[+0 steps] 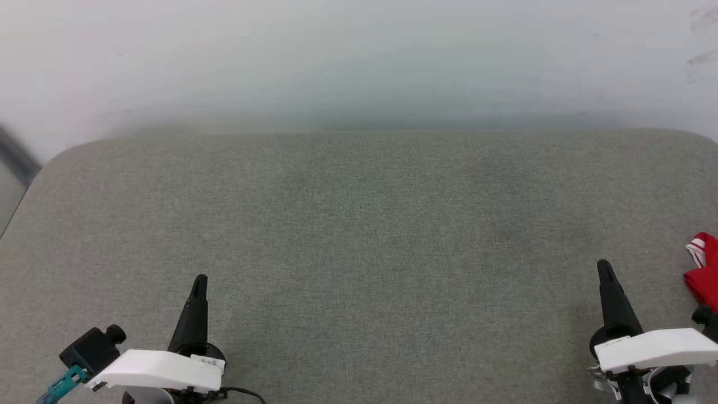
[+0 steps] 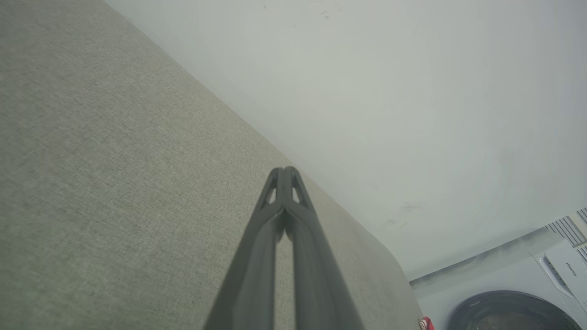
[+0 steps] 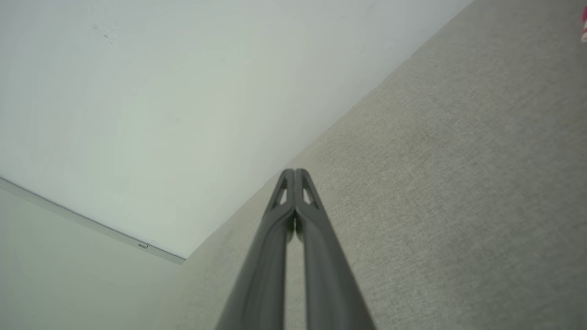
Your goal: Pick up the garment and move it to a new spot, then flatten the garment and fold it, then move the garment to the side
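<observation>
**Left gripper** (image 1: 201, 279): sits at 7 o'clock in the head view, fingers pointing to 12 o'clock. The fingers are pressed together with nothing between them. The left wrist view shows the tips in contact.

**Right gripper** (image 1: 603, 265): sits at 4 o'clock in the head view, fingers pointing to 12 o'clock with a slight lean toward 11. The fingers are pressed together and pinch nothing. The right wrist view shows the tips in contact.

**Garment** (image 1: 704, 275): red fabric with white-and-red striped trim, bunched on the pad between 3 and 4 o'clock and cut by the frame edge. It lies near the right gripper, on its 3 o'clock side, apart from the fingers.

**Pad** (image 1: 359, 224): grey woven surface with rounded far corners. Both grippers are over it; neither touches it.

**Wall** (image 1: 359, 56): pale, behind the pad at 12 o'clock.

**Washer** (image 2: 504, 314): white, with a dark round door, at 5 o'clock in the left wrist view.
</observation>
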